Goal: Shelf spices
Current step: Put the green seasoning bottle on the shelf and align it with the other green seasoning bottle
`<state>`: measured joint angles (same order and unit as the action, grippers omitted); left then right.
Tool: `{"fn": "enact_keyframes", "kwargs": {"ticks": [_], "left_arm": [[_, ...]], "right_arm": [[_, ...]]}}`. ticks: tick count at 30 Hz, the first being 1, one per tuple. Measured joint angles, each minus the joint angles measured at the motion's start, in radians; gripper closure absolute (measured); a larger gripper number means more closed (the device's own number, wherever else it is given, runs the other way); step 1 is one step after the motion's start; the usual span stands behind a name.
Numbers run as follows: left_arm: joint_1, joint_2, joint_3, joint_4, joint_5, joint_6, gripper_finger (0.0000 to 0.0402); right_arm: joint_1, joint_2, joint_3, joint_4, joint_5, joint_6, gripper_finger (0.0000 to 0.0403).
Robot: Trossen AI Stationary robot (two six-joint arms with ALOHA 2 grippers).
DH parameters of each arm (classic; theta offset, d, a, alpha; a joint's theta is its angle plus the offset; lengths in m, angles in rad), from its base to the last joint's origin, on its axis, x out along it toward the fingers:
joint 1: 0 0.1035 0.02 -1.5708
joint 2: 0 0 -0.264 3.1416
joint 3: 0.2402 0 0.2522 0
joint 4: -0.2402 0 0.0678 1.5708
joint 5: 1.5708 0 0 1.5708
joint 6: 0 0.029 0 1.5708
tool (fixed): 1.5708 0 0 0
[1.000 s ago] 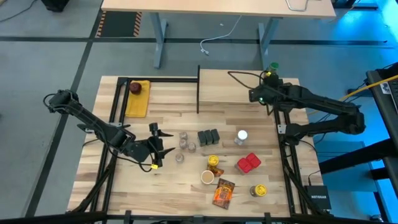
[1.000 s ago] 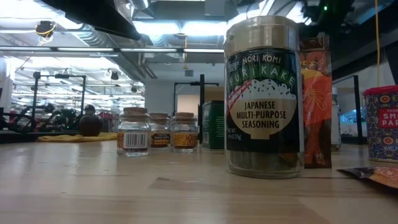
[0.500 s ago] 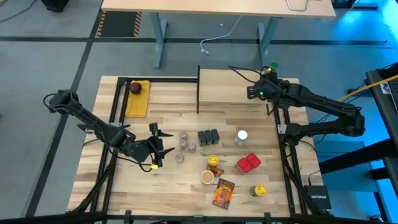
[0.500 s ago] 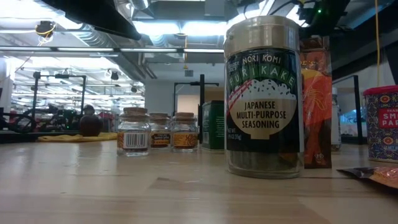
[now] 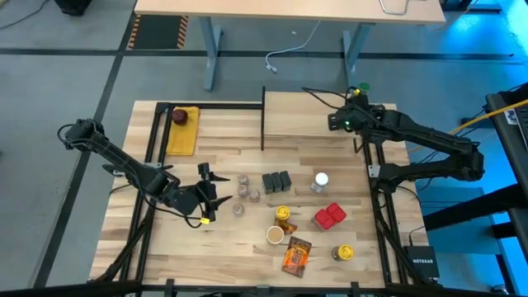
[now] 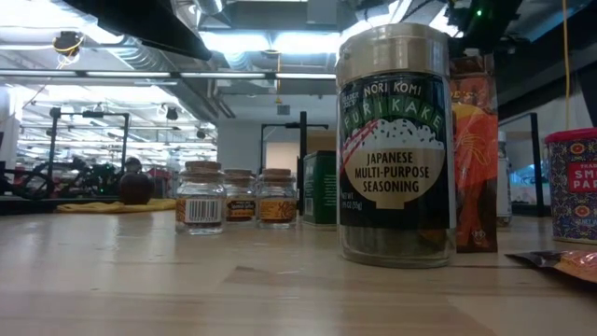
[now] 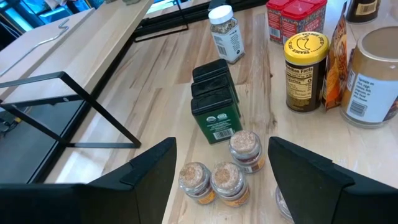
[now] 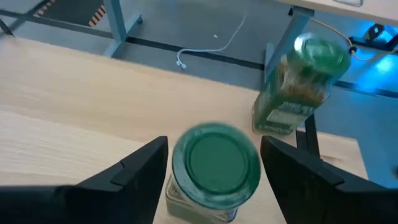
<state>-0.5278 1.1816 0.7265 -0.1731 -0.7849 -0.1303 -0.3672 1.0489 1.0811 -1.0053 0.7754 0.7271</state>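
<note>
- Where the plank-striped wooden surface (image 5: 223,144) meets its far right corner, the shelf (image 5: 305,115) sits as a pale board on a thin black frame.
- Right gripper (image 8: 214,165): above the shelf's far right part, jaws spread either side of a green-lidded jar (image 8: 216,171) without pinching it, the jar standing on the board; a second green-lidded jar (image 8: 305,81) stands near it at the board's corner.
- Left gripper (image 7: 221,168): well above the surface's left-middle, jaws wide apart and holding nothing, facing the jars.
- Unshelved spices on the surface: four small cork-topped jars (image 5: 245,191), three dark tins (image 5: 277,182) side by side, a white-lidded jar (image 5: 321,180), two red boxes (image 5: 329,216), a yellow-lidded jar (image 5: 283,214), a tan-lidded jar (image 5: 275,235), an orange packet (image 5: 296,256), another yellow-lidded jar (image 5: 344,252).
- Far left corner: a dark red round thing (image 5: 179,116) on a yellow pad (image 5: 183,132).
- Room: grey floor (image 5: 82,74), a pale desk (image 5: 289,7) on grey legs beyond the surface, a white cable (image 5: 285,51) on the floor; the low view shows bright ceiling lights (image 6: 252,39) and exposed ducts.
</note>
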Motion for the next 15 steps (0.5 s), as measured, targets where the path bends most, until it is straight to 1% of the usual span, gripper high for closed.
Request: {"fn": "enact_keyframes", "kwargs": {"ticks": [4,7,9,10,15], "left_arm": [[0.000,0.000,0.000,0.000,0.000,-0.004,0.0153],[-0.002,0.000,0.000,0.000,0.000,-0.004,0.0153],[-0.002,0.000,0.000,-0.003,0.000,-0.005,0.0153],[-0.002,0.000,0.000,-0.004,0.000,-0.004,0.0153],[-0.005,0.000,0.000,-0.005,0.000,-0.016,0.0153]], "right_arm": [[0.000,0.000,0.078,-0.027,-0.010,-0.035,0.0139],[0.002,-0.002,0.130,-0.046,-0.081,-0.060,0.0139],[0.020,-0.002,0.137,-0.057,-0.146,-0.055,0.0139],[0.036,0.000,0.136,-0.072,-0.160,-0.043,0.0139],[0.133,0.031,0.136,-0.210,-0.106,0.034,0.0139]]}}
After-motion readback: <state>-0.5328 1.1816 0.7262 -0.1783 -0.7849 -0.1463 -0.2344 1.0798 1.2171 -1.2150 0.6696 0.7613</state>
